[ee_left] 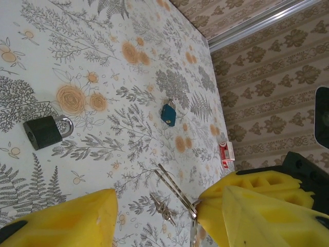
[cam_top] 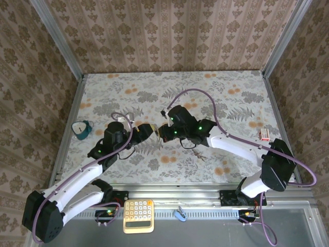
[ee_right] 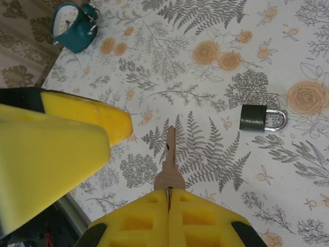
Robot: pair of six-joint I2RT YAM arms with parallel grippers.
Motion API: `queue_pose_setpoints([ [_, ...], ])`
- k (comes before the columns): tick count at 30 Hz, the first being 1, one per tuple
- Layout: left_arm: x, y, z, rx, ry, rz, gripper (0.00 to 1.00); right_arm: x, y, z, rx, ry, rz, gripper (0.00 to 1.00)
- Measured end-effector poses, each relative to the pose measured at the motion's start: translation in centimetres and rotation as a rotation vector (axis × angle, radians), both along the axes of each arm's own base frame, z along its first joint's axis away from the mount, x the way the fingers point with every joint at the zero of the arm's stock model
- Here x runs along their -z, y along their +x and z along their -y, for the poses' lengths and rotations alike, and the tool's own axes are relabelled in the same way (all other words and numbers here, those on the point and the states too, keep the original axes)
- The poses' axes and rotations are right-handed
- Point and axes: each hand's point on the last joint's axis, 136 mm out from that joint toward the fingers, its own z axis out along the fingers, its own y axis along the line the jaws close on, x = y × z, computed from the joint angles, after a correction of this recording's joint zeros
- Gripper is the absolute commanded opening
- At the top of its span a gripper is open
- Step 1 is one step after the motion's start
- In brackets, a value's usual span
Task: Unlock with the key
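My right gripper (cam_top: 165,133) (ee_right: 168,198) is shut on the head of a brass key (ee_right: 170,154); its blade points forward above the table. The key's blade sticks out beside the yellow fingers in the left wrist view. A dark padlock (ee_right: 262,118) (ee_left: 46,131) with a silver shackle lies flat on the floral table, to the right of the key tip and apart from it. My left gripper (cam_top: 146,131) (ee_left: 159,211) hovers open just left of the right gripper, with nothing between its fingers (ee_right: 85,116).
A teal alarm clock (cam_top: 82,128) (ee_right: 74,23) stands at the left. Loose keys (cam_top: 198,154) (ee_left: 164,208) lie on the table, with a small blue padlock-like object (ee_left: 168,113) and a red-and-white box (cam_top: 264,135) (ee_left: 226,154) farther right. A calculator (cam_top: 138,215) sits at the near edge.
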Motion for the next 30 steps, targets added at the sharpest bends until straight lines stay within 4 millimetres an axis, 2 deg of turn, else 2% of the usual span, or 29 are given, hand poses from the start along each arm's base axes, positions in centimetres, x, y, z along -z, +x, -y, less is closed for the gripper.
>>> queue_pose_setpoints([
  [7, 0.0, 0.3, 0.2, 0.002, -0.010, -0.004, 0.53, -1.3, -0.7, -0.3, -0.055, 0.022, 0.058, 0.00],
  [12, 0.5, 0.5, 0.9, 0.019, -0.027, -0.031, 0.40, -2.1, -1.6, -1.1, -0.110, 0.035, 0.095, 0.00],
  [16, 0.2, 0.6, 1.4, 0.033, -0.053, -0.030, 0.30, -2.2, -1.9, -1.3, -0.127, 0.035, 0.109, 0.00],
  [18, -0.1, 0.6, 1.4, 0.035, -0.062, -0.025, 0.29, -2.3, -1.9, -1.3, -0.132, 0.031, 0.116, 0.00],
  [20, -0.2, 0.6, 1.4, 0.033, -0.065, -0.020, 0.33, -2.3, -1.9, -1.3, -0.134, 0.028, 0.120, 0.00],
  [22, -0.5, 0.7, 1.2, 0.028, -0.070, -0.013, 0.32, -2.2, -1.8, -1.3, -0.135, 0.026, 0.123, 0.00],
  [30, -1.5, 0.6, 0.8, 0.025, -0.090, 0.007, 0.10, -2.2, -1.6, -1.2, -0.133, 0.012, 0.138, 0.00],
])
